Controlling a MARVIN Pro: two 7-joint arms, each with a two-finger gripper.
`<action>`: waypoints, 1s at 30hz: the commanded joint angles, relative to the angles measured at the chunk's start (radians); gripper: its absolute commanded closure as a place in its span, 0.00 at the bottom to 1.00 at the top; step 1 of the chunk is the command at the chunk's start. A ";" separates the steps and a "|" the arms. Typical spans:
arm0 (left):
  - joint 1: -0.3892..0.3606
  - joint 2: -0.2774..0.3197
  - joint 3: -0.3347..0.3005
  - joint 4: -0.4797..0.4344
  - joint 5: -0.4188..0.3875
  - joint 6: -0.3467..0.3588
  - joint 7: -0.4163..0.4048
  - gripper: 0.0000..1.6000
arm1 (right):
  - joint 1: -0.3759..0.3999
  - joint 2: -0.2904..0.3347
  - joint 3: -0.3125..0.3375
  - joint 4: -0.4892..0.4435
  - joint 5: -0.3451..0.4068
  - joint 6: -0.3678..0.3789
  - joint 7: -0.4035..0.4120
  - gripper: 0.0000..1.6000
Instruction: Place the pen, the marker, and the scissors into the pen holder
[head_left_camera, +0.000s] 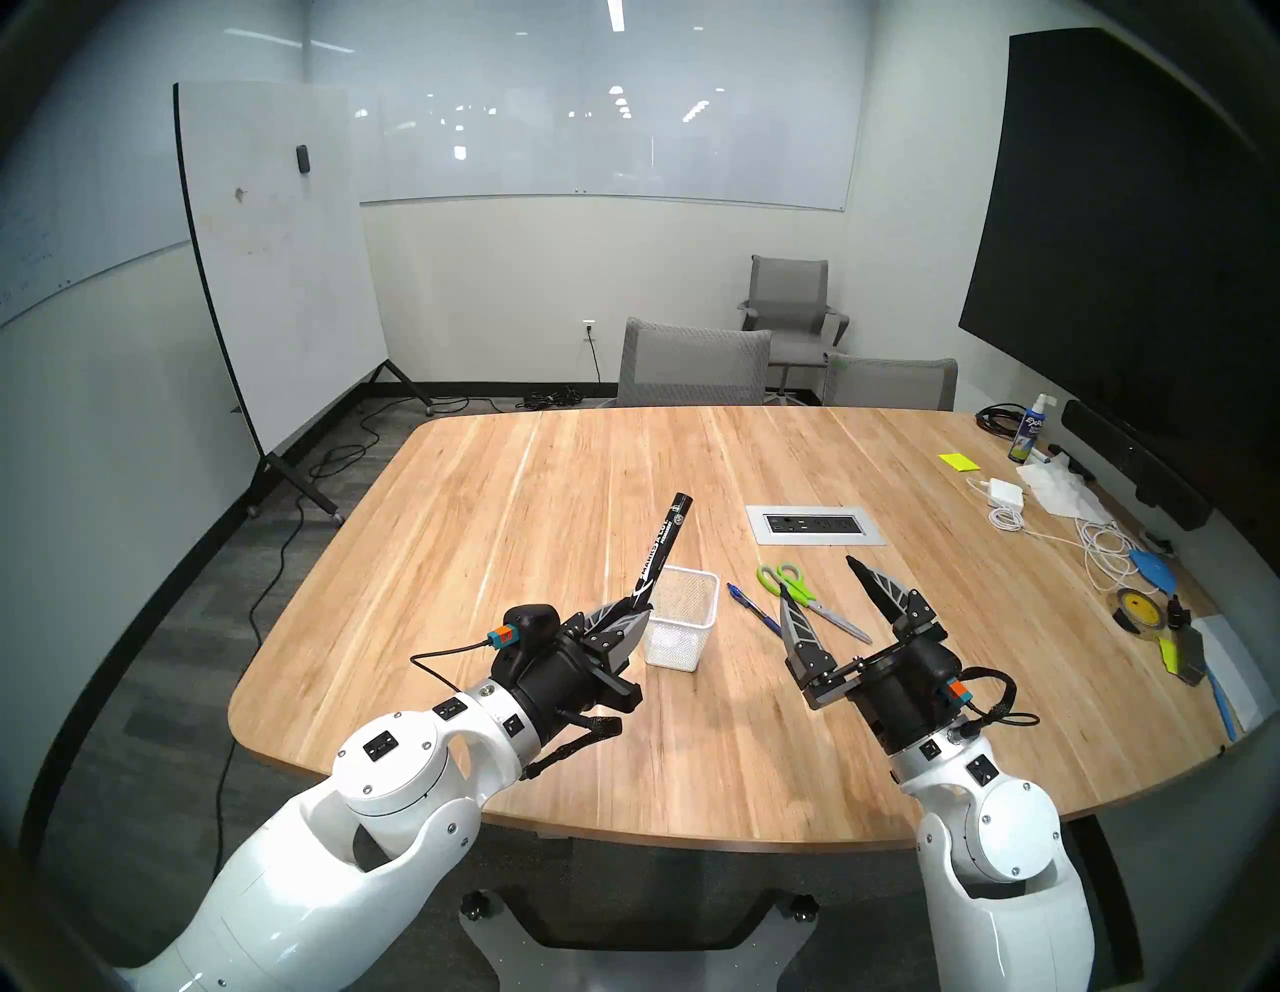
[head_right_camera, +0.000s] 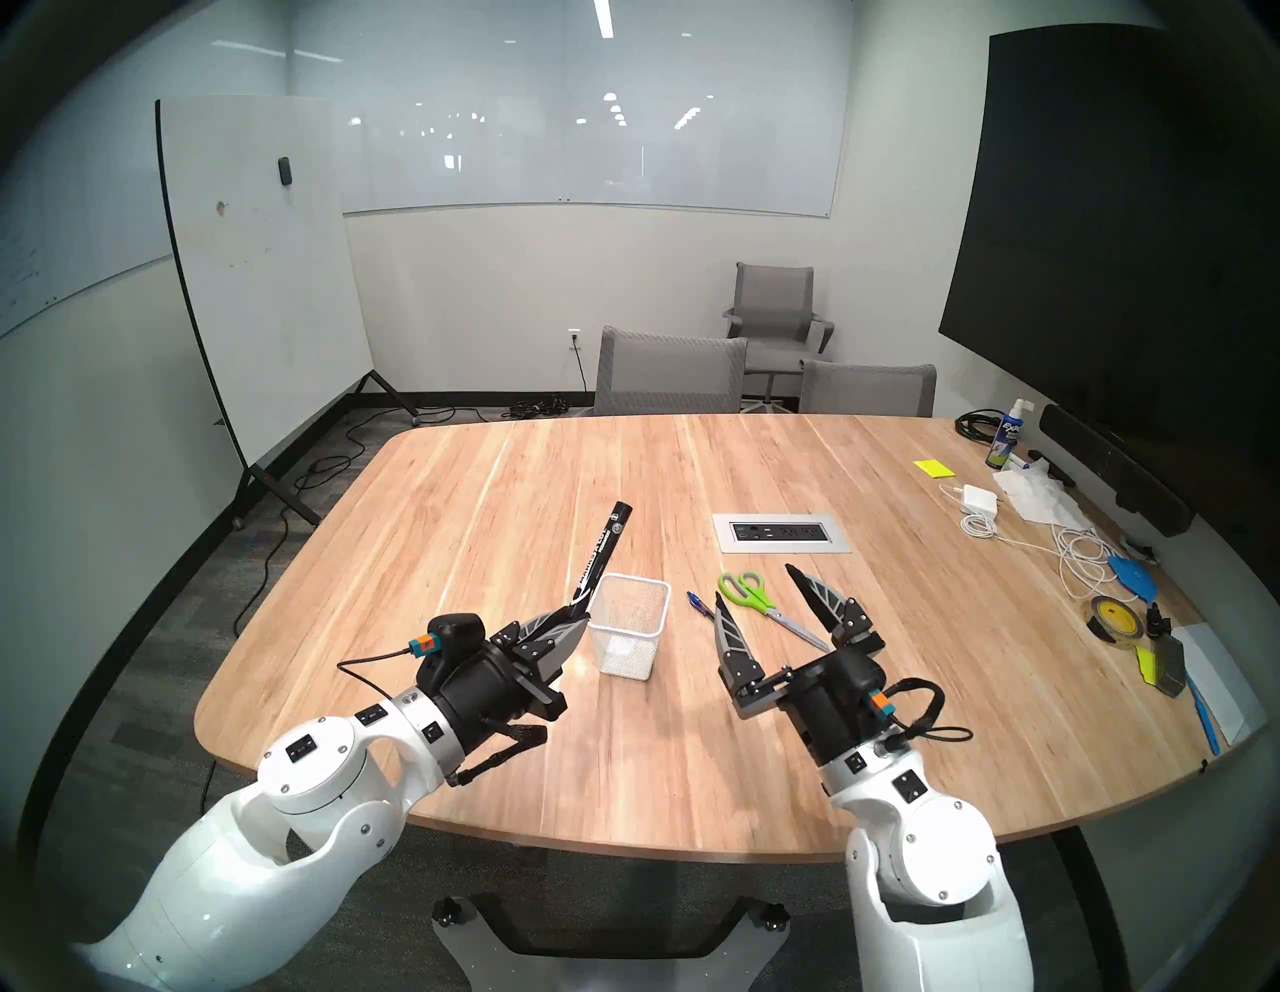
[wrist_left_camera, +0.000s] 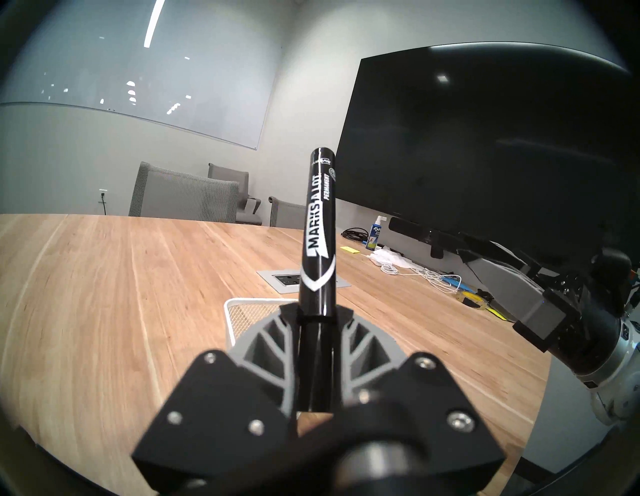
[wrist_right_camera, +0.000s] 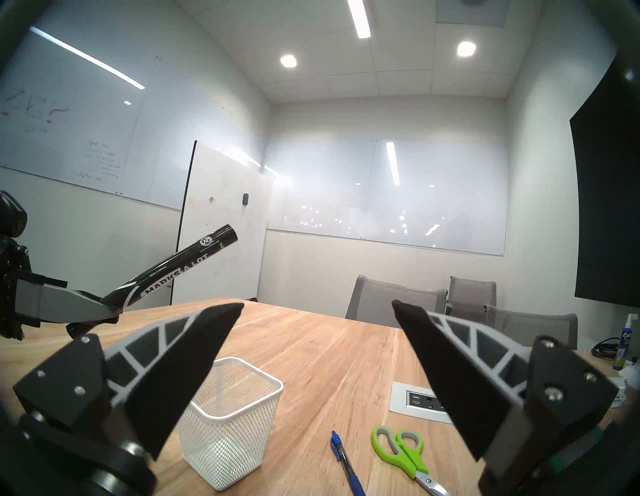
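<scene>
Left hand (head_left_camera: 641, 605) level, gripping upward-tilted marker (head_left_camera: 661, 547).

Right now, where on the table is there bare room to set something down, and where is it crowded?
Bare wood runs along the far half of the table, behind the power outlet plate, and left of the pen holder. The near edge between both arms is bare too. Crowded: pen and scissors lie close beside the holder, and cables and clutter fill the right edge.
</scene>
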 joint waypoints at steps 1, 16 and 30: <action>-0.007 -0.001 0.003 -0.029 0.009 0.003 0.006 1.00 | 0.014 -0.001 0.001 -0.023 0.070 0.069 0.019 0.00; -0.006 -0.003 0.014 -0.023 0.013 -0.004 0.001 1.00 | 0.026 0.035 0.011 -0.052 -0.015 0.096 0.039 0.00; -0.011 -0.004 0.020 -0.007 0.019 0.001 0.000 1.00 | -0.150 0.097 0.241 -0.110 0.020 0.017 0.036 0.00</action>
